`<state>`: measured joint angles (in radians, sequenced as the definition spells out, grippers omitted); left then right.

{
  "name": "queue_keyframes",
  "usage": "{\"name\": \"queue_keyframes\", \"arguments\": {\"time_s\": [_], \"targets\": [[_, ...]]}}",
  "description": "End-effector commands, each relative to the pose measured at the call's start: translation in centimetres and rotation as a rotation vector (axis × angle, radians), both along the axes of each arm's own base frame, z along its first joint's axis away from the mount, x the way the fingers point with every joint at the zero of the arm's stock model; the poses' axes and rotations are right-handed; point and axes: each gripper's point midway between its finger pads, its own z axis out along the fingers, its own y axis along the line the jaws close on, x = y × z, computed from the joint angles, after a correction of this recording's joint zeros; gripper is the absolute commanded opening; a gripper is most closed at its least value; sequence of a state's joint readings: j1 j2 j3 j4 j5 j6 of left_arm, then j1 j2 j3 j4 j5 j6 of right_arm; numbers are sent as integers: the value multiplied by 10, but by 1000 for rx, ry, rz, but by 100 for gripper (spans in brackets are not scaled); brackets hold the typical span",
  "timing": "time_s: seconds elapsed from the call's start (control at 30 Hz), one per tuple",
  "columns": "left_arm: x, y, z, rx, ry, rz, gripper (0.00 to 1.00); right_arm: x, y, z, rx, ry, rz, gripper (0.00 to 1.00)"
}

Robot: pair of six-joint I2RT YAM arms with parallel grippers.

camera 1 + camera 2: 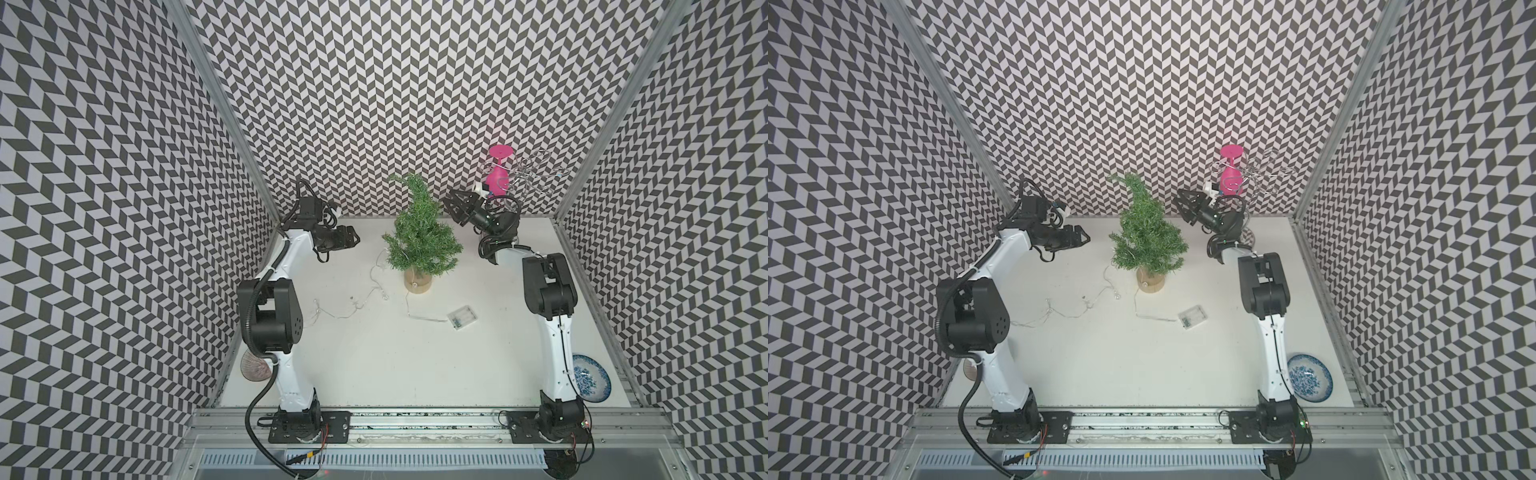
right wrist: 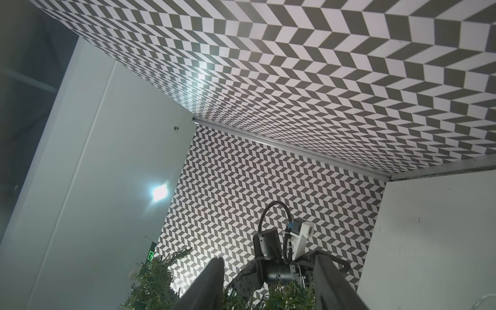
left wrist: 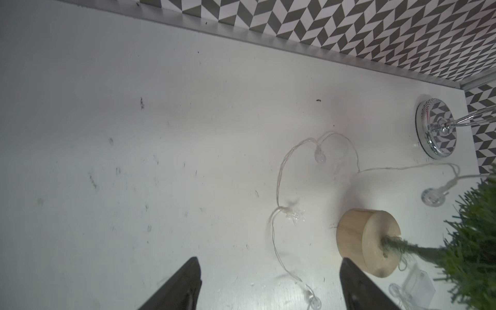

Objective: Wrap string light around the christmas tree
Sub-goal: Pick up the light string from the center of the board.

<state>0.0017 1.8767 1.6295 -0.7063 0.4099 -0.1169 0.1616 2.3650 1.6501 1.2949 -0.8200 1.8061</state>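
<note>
Lower centre, both top views: open white table (image 1: pixel 395 365) between the arms. Tree (image 1: pixel 419 237) upright mid-frame, tip curled. Light (image 1: pixel 357 305) slack on table lower left of tree, clear box (image 1: pixel 461 318) lower right. Left gripper (image 1: pixel 356 240) wide, empty; right gripper (image 1: pixel 451 197) parted, empty; both flank tree, not touching.

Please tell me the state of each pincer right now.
Left pincer: open, holding nothing.
Right pincer: open, holding nothing.
</note>
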Motion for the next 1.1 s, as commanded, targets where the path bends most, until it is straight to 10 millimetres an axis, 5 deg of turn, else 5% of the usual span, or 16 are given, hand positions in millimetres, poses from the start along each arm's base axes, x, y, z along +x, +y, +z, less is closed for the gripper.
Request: {"name": "queue_keyframes", "arguments": {"time_s": [0.0,0.23,0.47,0.9,1.07], "targets": [[-31,5,-11,46,91,29,81,-35,-2,48,15,-149,9,56],[-75,1,7,205,-19,-76,82,-60,-5,38,50,-131,28,56],[-115,-23,-11,282,-27,-259,85,-85,-11,33,55,-122,23,55],[-126,-70,-62,369,21,-489,85,-127,-28,41,52,-129,-1,52],[-132,-75,-99,420,86,-538,79,-133,-37,52,51,-150,-7,51]]}}
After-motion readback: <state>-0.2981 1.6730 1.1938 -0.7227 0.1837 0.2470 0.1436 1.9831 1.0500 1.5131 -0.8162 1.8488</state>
